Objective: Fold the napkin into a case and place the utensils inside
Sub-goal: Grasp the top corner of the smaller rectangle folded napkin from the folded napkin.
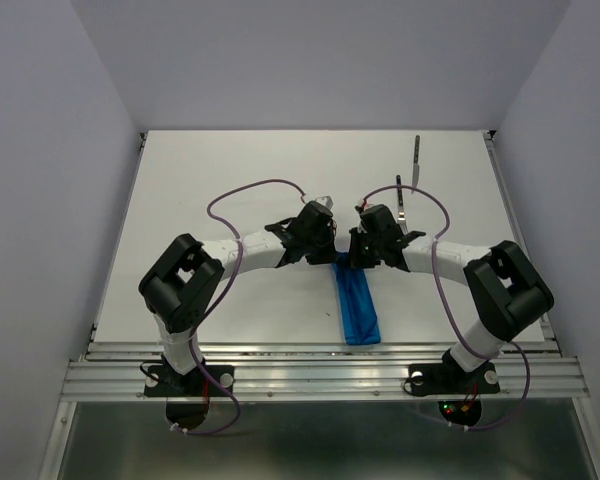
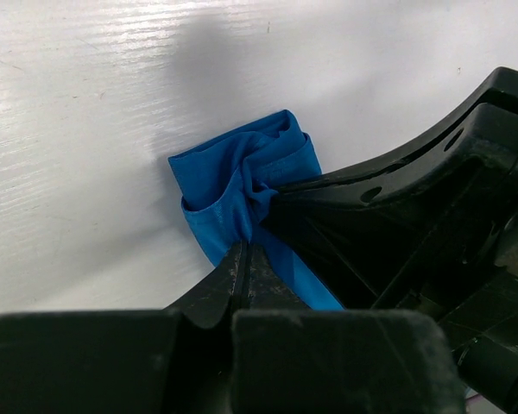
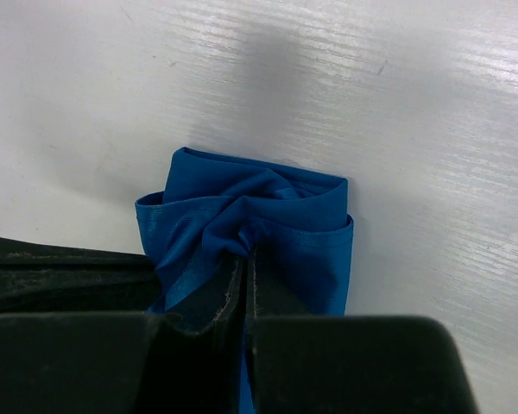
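White bench [image 1: 230,170] carries the napkin [image 1: 358,305] as a narrow strip running toward its near edge, right of centre; left fingers [image 2: 229,285] and right fingers [image 3: 211,310] both pinch its bunched far end, so they should travel together, keeping edges aligned.

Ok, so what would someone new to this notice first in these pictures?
The bright blue napkin, folded into a narrow strip, lies at the near middle of the white table. The left gripper and right gripper are both shut on its bunched far end. Two slim utensils lie untouched toward the far right, one beyond the other.
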Tool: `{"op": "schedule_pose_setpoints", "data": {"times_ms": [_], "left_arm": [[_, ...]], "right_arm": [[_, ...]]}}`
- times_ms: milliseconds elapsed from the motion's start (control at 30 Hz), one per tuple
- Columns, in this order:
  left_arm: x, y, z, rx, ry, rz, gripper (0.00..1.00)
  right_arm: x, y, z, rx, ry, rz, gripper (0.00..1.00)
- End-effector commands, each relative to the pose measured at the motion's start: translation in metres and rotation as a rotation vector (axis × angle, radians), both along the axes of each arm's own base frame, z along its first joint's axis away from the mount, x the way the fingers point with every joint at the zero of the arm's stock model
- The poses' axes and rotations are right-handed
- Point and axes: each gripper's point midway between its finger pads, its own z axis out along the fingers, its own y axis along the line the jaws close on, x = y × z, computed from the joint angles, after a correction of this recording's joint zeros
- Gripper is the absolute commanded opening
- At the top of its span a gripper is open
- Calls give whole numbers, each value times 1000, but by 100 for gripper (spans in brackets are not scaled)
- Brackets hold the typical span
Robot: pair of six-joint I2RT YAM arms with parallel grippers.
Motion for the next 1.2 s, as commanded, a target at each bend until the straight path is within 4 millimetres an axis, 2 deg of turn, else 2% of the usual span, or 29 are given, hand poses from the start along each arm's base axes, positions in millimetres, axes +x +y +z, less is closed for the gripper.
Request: {"op": "schedule_pose_setpoints", "data": {"times_ms": [0,133,567,833,1000,1167], "left_arm": [[6,-5,11,-43,-27,4,0],[7,-5,4,-35,-17,10,0],[10,-5,-4,-24,-3,20,0],[8,-6,0,-44,-4,14,0],[8,-6,5,-59,-8,14,0],[5,-5,1,-66,2,6,0]], "right_arm": [[6,10,26,31,-63,36,1],[1,10,34,33,-56,63,1],[-14,20,28,24,-7,140,1],[0,17,8,-24,21,66,1],[7,9,-17,-98,58,5,1],[7,8,-17,-93,56,-10,1]]}}
